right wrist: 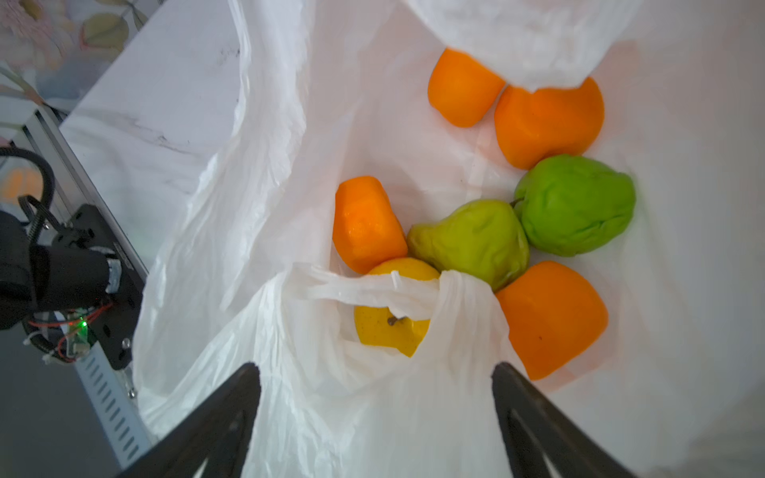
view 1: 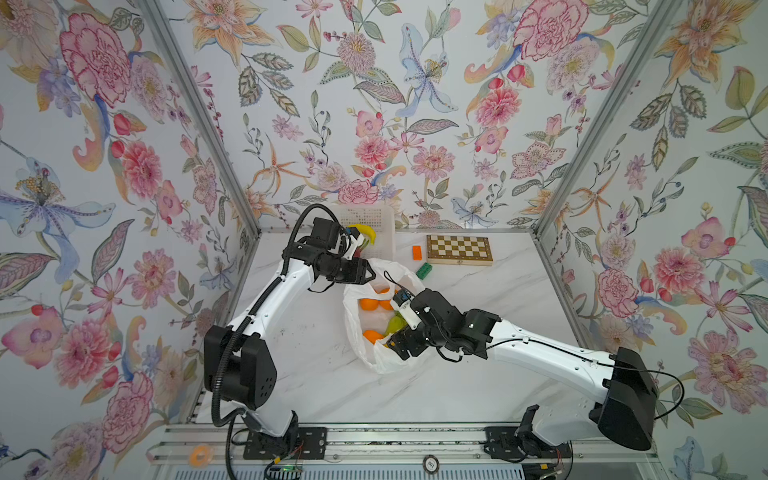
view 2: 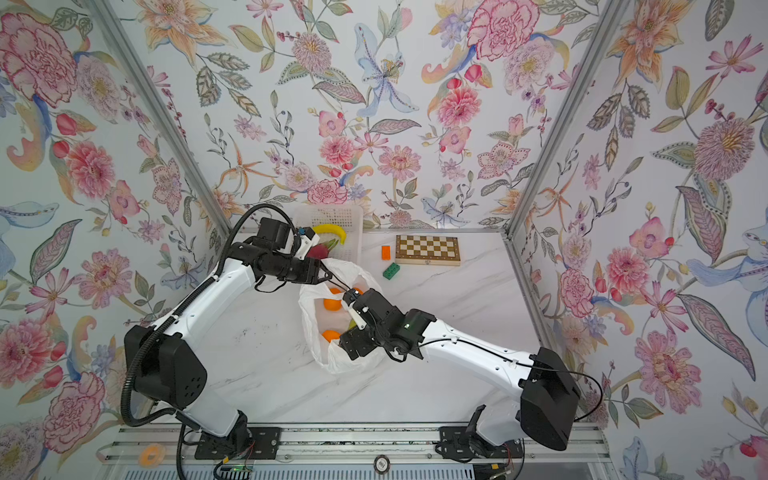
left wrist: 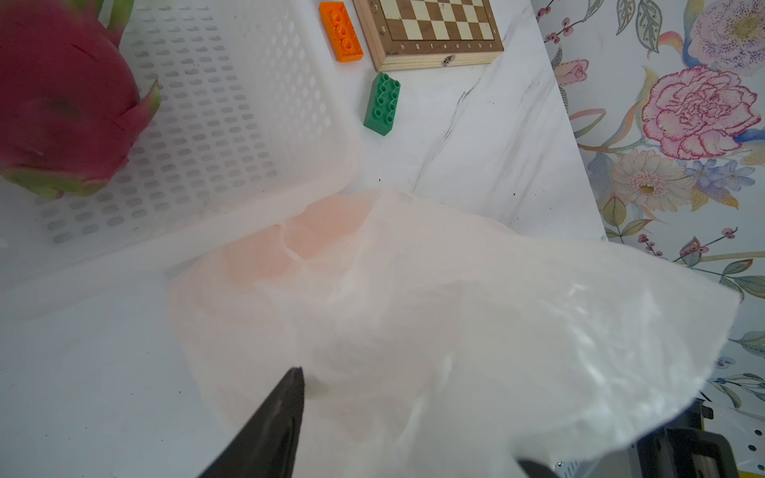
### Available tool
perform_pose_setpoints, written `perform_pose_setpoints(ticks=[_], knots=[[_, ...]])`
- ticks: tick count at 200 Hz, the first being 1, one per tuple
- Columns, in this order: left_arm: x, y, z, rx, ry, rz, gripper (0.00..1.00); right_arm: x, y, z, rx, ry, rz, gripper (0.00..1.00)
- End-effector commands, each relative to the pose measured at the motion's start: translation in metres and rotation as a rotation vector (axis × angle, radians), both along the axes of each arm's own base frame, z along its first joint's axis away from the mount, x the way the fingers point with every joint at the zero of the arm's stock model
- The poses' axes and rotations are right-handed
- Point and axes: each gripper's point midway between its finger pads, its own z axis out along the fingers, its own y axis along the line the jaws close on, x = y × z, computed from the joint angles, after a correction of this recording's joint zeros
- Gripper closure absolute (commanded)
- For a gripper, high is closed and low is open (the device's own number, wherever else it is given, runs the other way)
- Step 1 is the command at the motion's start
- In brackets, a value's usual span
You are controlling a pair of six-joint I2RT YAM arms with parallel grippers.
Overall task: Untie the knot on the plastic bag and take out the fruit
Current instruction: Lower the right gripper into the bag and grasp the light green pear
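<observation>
We see the plastic bag (view 1: 384, 363) lying open on the marble table (view 1: 478, 374). The right gripper (right wrist: 374, 368) sits at its mouth with jaws spread wide, and only the bag's film lies between them. Just ahead of those jaws a loose handle loop (right wrist: 372, 289) crosses a yellow fruit (right wrist: 385, 335). Farther ahead lie four oranges (right wrist: 546, 124) and two green fruits (right wrist: 575, 207), all inside the bag.

The left gripper (view 1: 371, 273) is at the bag's far rim. Its jaws stand apart: one finger (left wrist: 285, 405) is bare and the other is mostly covered by film raised across the gap. We cannot tell whether they grip it. Beyond the left jaws a dragon fruit (left wrist: 62, 95) rests in the white basket (left wrist: 232, 124) with a banana (view 1: 368, 232). An orange brick (left wrist: 341, 31), a green brick (left wrist: 383, 103) and a chessboard (left wrist: 434, 29) lie on the table past the basket.
</observation>
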Motion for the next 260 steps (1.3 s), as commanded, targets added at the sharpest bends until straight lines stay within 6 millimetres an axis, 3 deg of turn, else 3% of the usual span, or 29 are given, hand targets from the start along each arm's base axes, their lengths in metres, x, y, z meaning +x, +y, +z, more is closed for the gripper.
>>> perform_pose_setpoints(ticks=[1,27,51,97,165,216,246,260], knots=[[0.0,0.003,-0.004,0.02,0.0,0.026,0.4,0.021,0.016,0.022,0.114,0.0,-0.084,0.15],[-0.001,0.005,-0.003,0.021,-0.006,0.042,0.4,0.052,0.01,0.016,0.1,-0.02,-0.249,0.24],[0.001,0.007,-0.005,0.006,-0.002,0.076,0.41,0.064,0.014,-0.001,0.032,-0.007,-0.296,0.33],[0.003,0.003,-0.012,-0.039,-0.007,0.103,0.42,0.072,0.012,-0.046,-0.086,0.035,-0.334,0.3],[0.003,0.001,-0.018,-0.033,-0.002,0.073,0.42,0.084,0.004,-0.093,-0.157,0.147,-0.443,0.22],[0.0,0.003,-0.024,-0.012,0.004,0.069,0.42,0.082,0.007,-0.127,-0.237,0.226,-0.447,0.2],[0.002,0.006,-0.029,0.008,0.007,0.081,0.42,0.081,0.011,-0.137,-0.243,0.256,-0.437,0.34],[0.002,0.006,-0.029,0.009,0.011,0.081,0.42,0.082,0.012,-0.136,-0.239,0.257,-0.436,0.45]])
